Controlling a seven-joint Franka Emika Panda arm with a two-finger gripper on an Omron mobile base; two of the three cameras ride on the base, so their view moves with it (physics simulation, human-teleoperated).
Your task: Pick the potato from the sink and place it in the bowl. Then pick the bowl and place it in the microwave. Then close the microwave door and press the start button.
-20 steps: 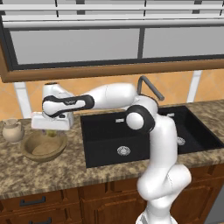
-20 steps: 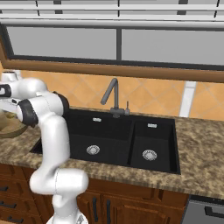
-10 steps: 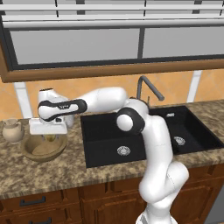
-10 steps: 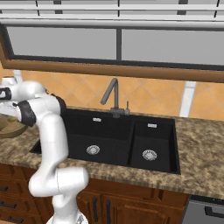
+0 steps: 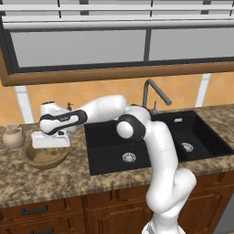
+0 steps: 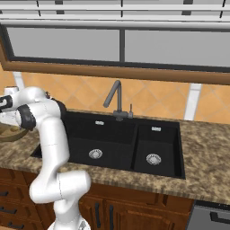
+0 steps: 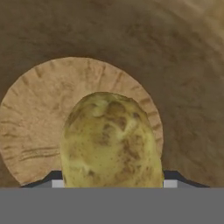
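Looking from the left base view, the arm reaches far left, and the hand (image 5: pixel 50 145) hangs low over the bowl (image 5: pixel 45 156), which stands on the surface (image 5: pixel 68 178) left of the sink (image 5: pixel 155 141), near a small jug (image 5: pixel 13 136). A pale yellow bit, the potato (image 5: pixel 53 150), shows just under the hand, inside the bowl's rim. The sink looks bare, so the pick from it seems done.

From the right base view, the arm's upper part bends off toward the left edge, with the bowl (image 6: pixel 10 133) partly cut off there. The sink (image 6: pixel 117 141) with its faucet (image 6: pixel 114 101) holds nothing but its two drains.

From the hand view, the potato (image 7: pixel 109 142) sits close before the camera, between the two finger tips at the bottom, with the bowl's round floor (image 7: pixel 35 127) and sloping wall behind it. The tips stand on either side of the potato, spread about as wide as it; whether they grasp it or have let go I cannot tell, nor whether it rests on the floor of the bowl.

My judgement: the first step is at its end, with the potato in or just above the bowl. Left to do: release if not yet released, lift the bowl, put it in the microwave, close the door, and press start.
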